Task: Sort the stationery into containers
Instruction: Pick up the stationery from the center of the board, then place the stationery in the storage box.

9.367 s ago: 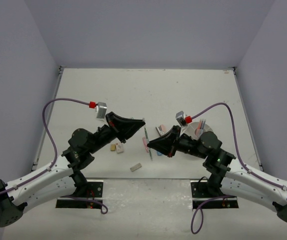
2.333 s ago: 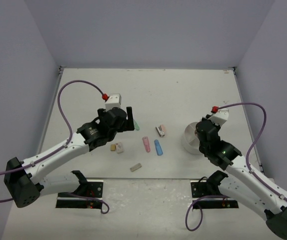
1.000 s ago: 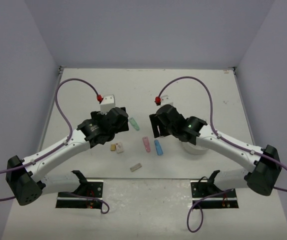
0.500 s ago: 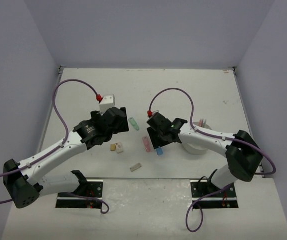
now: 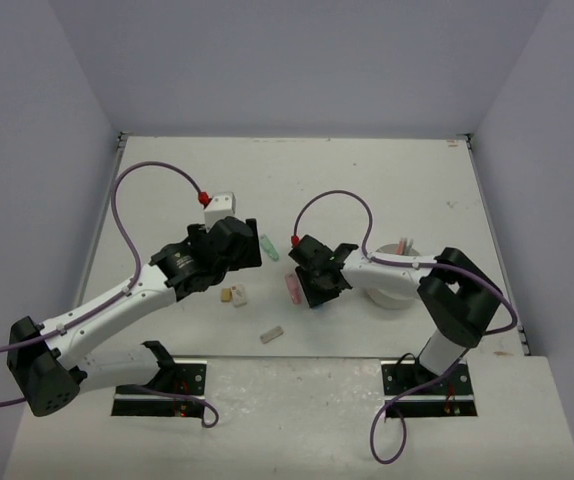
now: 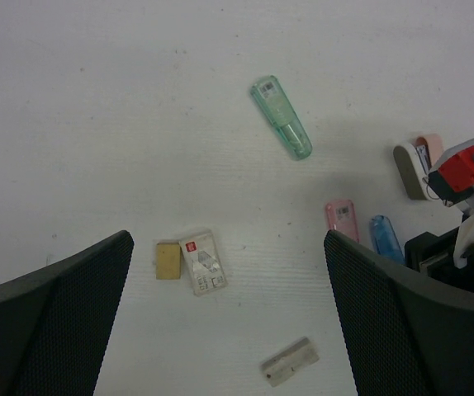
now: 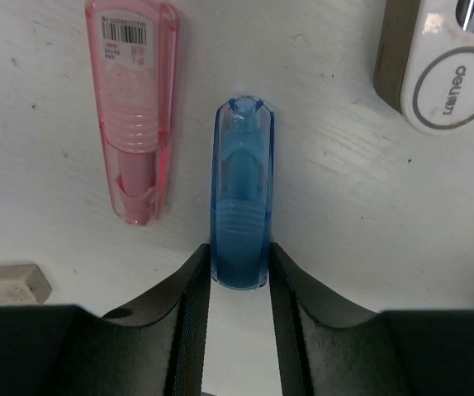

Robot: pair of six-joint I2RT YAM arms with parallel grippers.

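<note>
A blue finger-sized piece (image 7: 239,190) lies on the table, and my right gripper (image 7: 239,254) is shut on its near end, both fingers touching its sides. A pink piece (image 7: 136,107) lies parallel just to its left. In the top view the right gripper (image 5: 317,293) is low at the table's middle, left of the round white cup (image 5: 392,285), which has pens standing in it. My left gripper (image 6: 229,239) hangs wide open above a tan block (image 6: 168,260) and a white block (image 6: 202,262). A green piece (image 6: 282,117) lies farther back.
A grey block (image 6: 291,361) lies near the front edge. A beige and white stapler-like item (image 7: 447,70) sits just beyond the blue piece on the right. The two arms' heads are close together over the table's middle.
My right arm has swung from the cup over to the blue piece and come down, its jaws narrowing onto it. The left arm has moved lower and opened its gripper.
</note>
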